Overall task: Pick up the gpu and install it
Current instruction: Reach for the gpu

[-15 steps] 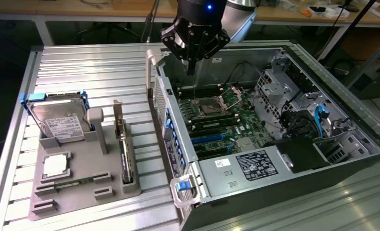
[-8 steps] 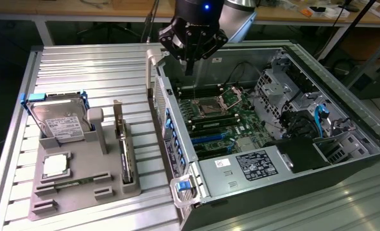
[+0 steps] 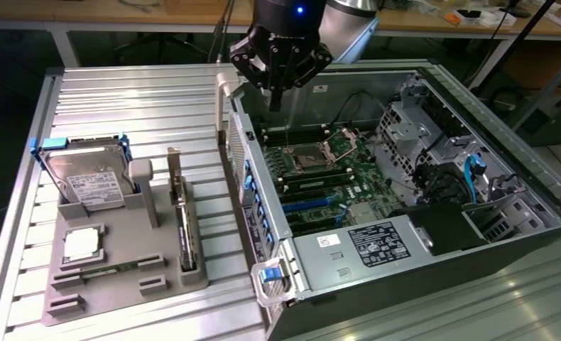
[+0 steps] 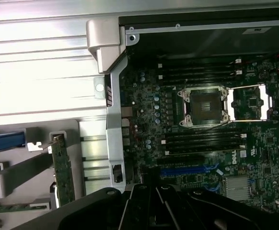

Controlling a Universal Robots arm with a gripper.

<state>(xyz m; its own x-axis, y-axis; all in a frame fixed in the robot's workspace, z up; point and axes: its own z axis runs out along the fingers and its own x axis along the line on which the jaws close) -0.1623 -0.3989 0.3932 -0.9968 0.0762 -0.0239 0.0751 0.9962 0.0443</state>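
Exterior view, hand: your hand (image 3: 275, 105) hangs over the open computer case (image 3: 542, 202), near its wall on the exterior view's left, with the fingers together and nothing between them.
Exterior view, graphics card: the graphics card (image 3: 179, 213) stands on edge in the grey holder (image 3: 119, 284) on the table (image 3: 129, 99), beside the case and well apart from your hand.
Exterior view, holder: you also see a hard drive (image 3: 86, 181) standing in it.
Wrist view, hand: your hand (image 4: 151, 189) is closed above the motherboard (image 4: 202, 143).
Wrist view, graphics card: the green card (image 4: 63, 167) stands upright in the holder, outside the case wall (image 4: 113, 120).
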